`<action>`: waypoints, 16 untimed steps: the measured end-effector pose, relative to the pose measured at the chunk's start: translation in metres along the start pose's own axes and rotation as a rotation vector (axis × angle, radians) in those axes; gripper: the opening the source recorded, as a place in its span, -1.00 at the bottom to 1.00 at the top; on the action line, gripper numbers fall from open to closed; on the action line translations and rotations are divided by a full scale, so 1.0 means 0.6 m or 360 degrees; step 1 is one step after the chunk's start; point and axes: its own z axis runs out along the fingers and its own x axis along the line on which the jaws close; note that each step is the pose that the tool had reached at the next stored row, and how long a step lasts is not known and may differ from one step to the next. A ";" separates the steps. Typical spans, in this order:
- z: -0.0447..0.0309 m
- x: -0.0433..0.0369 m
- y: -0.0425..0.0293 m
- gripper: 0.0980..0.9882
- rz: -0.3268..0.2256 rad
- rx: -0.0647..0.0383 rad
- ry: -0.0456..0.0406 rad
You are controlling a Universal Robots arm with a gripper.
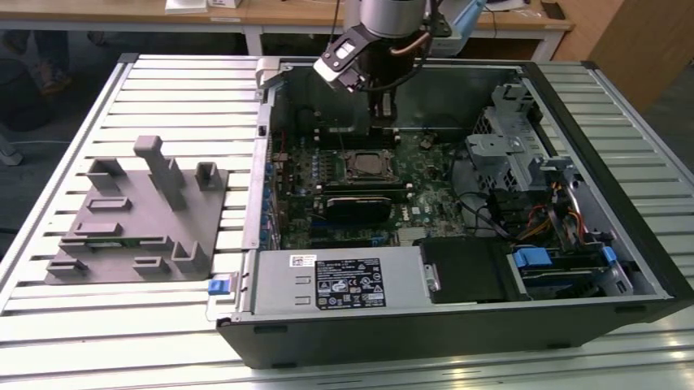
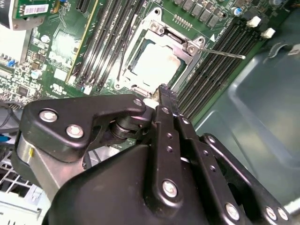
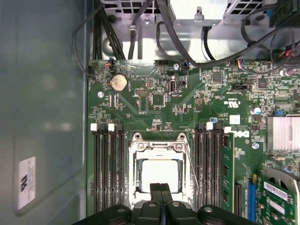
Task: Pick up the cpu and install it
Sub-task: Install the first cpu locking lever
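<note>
Above the motherboard (image 3: 154, 93), the gripper (image 3: 161, 193) hung with its jaws pressed together and nothing pinched between them, its fingertips (image 2: 165, 93) just over the socket's edge. The cpu (image 3: 160, 174) sat seated in the socket (image 3: 159, 168), silvery top up, between the memory slots (image 3: 108, 168), inside the open computer case (image 1: 607, 268) on the slatted bench (image 1: 174, 89).

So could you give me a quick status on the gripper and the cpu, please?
Gripper shut, empty, above the motherboard socket. Cpu seated in the socket, silvery top up. Socket frame around it; nothing lying on the chip.
</note>
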 end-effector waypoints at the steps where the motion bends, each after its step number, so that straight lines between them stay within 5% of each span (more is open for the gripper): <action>1: -0.004 0.000 0.000 -0.98 0.0000 0.0000 0.0000; 8: -0.030 0.000 0.000 -0.98 0.0001 0.0000 0.0000; 13: -0.030 0.000 0.000 -0.98 -0.0013 0.0000 -0.0001; 16: -0.030 0.000 0.000 -0.98 -0.0097 0.0001 0.0001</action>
